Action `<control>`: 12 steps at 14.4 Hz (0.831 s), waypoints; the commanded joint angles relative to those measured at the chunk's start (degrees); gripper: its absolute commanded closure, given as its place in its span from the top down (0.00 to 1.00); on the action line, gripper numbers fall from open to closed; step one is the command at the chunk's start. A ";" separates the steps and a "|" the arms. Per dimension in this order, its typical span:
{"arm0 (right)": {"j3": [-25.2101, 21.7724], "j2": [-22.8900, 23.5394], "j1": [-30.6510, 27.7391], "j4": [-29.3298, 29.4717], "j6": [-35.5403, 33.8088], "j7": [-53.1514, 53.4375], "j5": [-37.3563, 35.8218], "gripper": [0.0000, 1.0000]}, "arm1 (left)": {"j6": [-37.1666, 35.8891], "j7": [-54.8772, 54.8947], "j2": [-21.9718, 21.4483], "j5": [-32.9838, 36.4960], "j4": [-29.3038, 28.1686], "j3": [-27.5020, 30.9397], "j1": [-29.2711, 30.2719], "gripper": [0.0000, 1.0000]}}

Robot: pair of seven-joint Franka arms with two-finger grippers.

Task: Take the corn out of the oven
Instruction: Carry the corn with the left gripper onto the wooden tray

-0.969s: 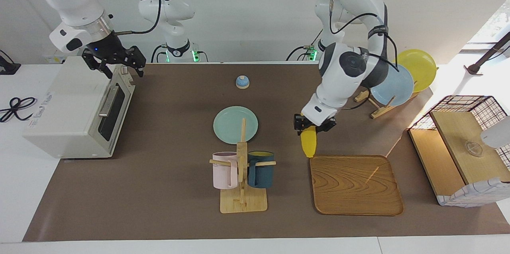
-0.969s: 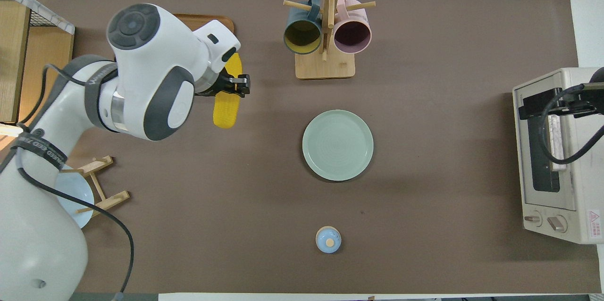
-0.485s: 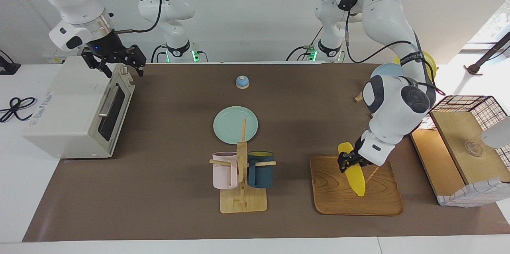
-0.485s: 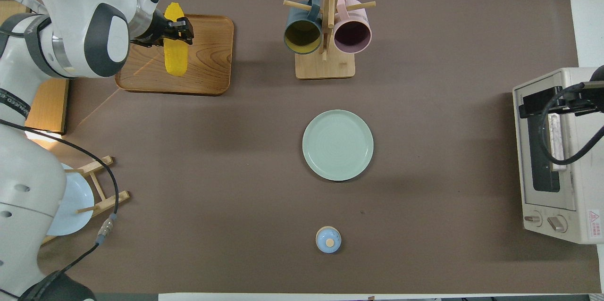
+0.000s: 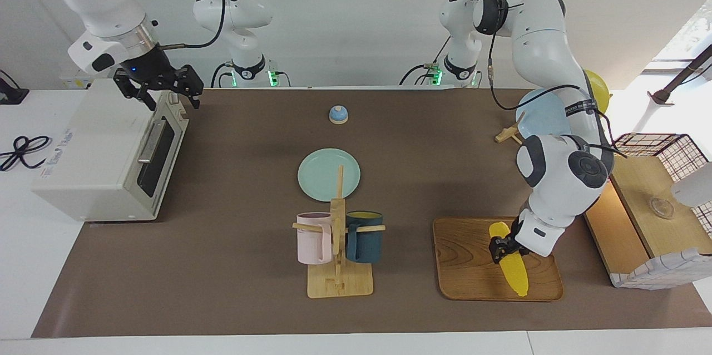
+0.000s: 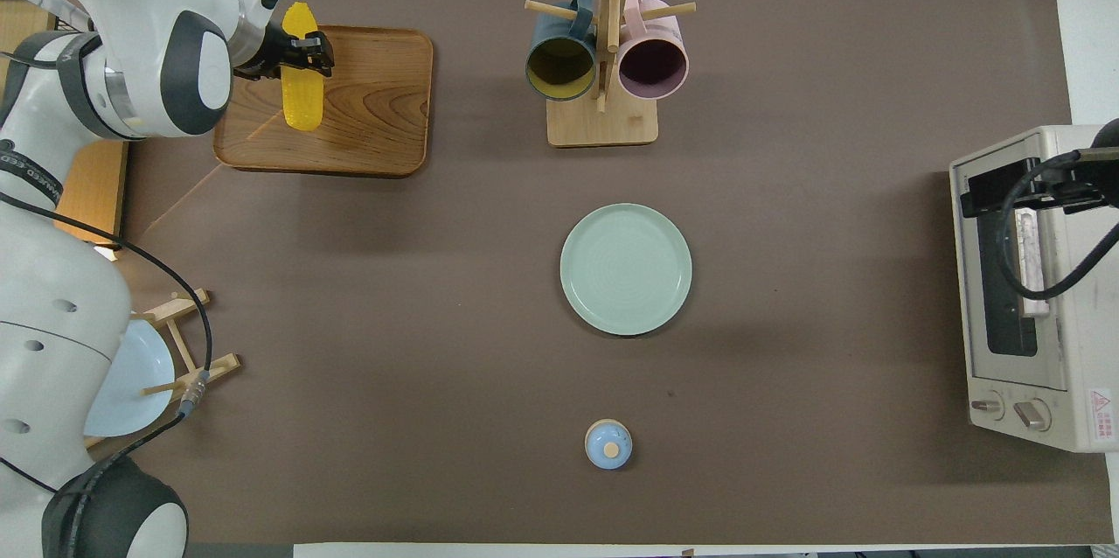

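The yellow corn (image 5: 513,266) is in my left gripper (image 5: 503,247), which is shut around its middle. The corn hangs tilted low over the wooden tray (image 5: 467,266), its tip close to the tray's surface. In the overhead view the corn (image 6: 302,99) and left gripper (image 6: 302,51) are over the tray (image 6: 376,121). The white oven (image 5: 105,149) stands at the right arm's end of the table with its door shut. My right gripper (image 5: 164,92) is open and empty just above the oven's top front edge. It also shows in the overhead view (image 6: 1027,189) over the oven (image 6: 1032,383).
A green plate (image 5: 328,174) lies mid-table, with a mug rack (image 5: 338,243) farther from the robots. A small blue bell (image 5: 338,114) sits near the robots. A plate stand (image 5: 542,116) and a wire basket with wooden boards (image 5: 645,205) stand at the left arm's end.
My left arm has carried the corn from over the mat beside the tray to over the tray, and lowered it. The right gripper has stayed over the oven.
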 commanded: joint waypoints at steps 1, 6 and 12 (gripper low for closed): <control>-0.05 0.62 -0.28 0.96 0.29 0.58 -0.25 1.00 | 5.17 0.10 -3.48 1.27 -7.31 -0.27 0.28 0.00; -0.05 0.71 -0.19 1.14 -0.15 0.58 -0.52 1.00 | 0.27 0.45 -4.53 5.05 -5.91 0.52 -0.34 1.00; -0.05 0.71 0.07 1.40 -0.41 0.58 -0.96 1.00 | -17.65 1.24 -19.89 4.79 -6.34 0.52 0.28 1.00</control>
